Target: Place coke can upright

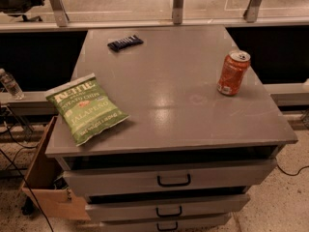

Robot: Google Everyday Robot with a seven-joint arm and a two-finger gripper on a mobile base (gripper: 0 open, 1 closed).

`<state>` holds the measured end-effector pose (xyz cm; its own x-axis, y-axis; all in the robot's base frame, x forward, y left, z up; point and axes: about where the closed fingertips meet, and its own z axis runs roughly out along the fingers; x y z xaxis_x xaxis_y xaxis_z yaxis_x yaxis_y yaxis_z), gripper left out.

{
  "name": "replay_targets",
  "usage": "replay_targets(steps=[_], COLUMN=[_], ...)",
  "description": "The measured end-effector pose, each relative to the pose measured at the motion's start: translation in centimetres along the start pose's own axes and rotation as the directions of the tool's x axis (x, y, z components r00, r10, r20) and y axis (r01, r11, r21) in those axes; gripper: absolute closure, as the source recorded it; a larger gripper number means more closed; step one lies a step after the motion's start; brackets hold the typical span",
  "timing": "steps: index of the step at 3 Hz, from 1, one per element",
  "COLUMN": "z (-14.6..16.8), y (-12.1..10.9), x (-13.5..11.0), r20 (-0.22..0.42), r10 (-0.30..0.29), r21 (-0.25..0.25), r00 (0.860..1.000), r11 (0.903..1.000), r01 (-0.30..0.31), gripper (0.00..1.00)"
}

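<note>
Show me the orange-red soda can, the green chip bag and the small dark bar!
Orange-red aluminium soda can (232,75), camera view, middle of its side wall.
Green plastic chip bag (87,109), camera view, centre of its printed front.
Small dark flat bar (125,42), camera view, middle of its top.
Tool: not in view.

Gripper (306,82): only a thin sliver of it shows, at the far right border of the view. It sits out past the right edge of the bench (159,115), about level with the middle of that edge and apart from it.
Colour: pale, whitish cream, standing out against the dark gap behind it.
Shape: a small, softly rounded end; too little shows to tell more of its form.
Surface: looks plain and matte; any markings, screws or cables are too small to make out.
Rest of the body: hidden beyond the right border.
</note>
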<state>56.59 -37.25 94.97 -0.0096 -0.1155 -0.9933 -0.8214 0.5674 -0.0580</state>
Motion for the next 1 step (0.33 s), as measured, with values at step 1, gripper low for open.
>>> replay_targets(steps=[1], z=[0.24], y=[-0.12], x=[-0.18], r20=[0.003], r10=[-0.003], r21=[-0.002], r00=[1.000], r11=[1.0000], r01=[0.003], gripper=[0.00])
